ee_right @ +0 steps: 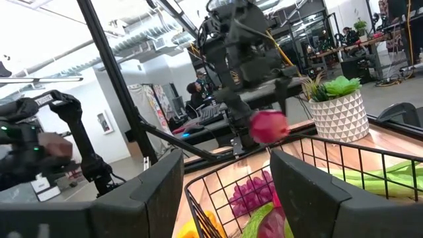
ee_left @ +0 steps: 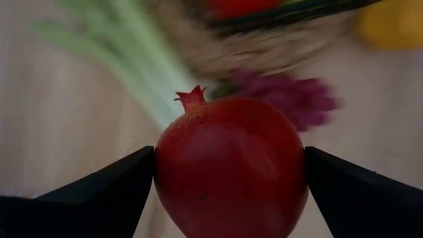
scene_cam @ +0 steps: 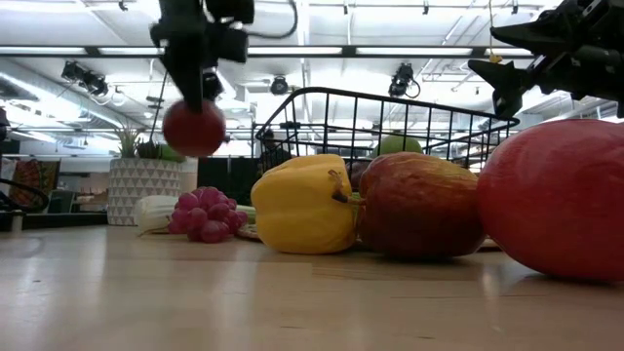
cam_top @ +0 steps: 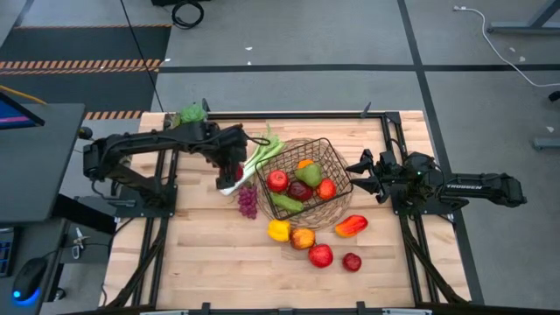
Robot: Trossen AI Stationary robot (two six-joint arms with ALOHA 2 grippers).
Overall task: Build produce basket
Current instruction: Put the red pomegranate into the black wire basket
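Above the surface (cam_top: pixel 219 262), just left of the basket (cam_top: pixel 337 166), the left hand (ee_left: pixel 228 175) is gripping a red pomegranate (ee_left: pixel 231 165). The right hand (cam_top: pixel 357 175) is hanging by the basket's right rim, fingers parted around nothing. More produce (cam_top: pixel 306 238) is lying before the basket.

Bright, even overhead light w/ ceiling strips glaring in the low view, soft shadows on the table (cam_top: pixel 219 262). Left wrist view: background smeared w/ blur, only the pomegranate (ee_left: pixel 231 168) sharp-ish; in the low view the nearest fruit (scene_cam: pixel 561 200) looms soft.

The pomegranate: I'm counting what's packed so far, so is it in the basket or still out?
Out. The left pincer holds the pomegranate in the air beside the basket, above the grapes and leek.
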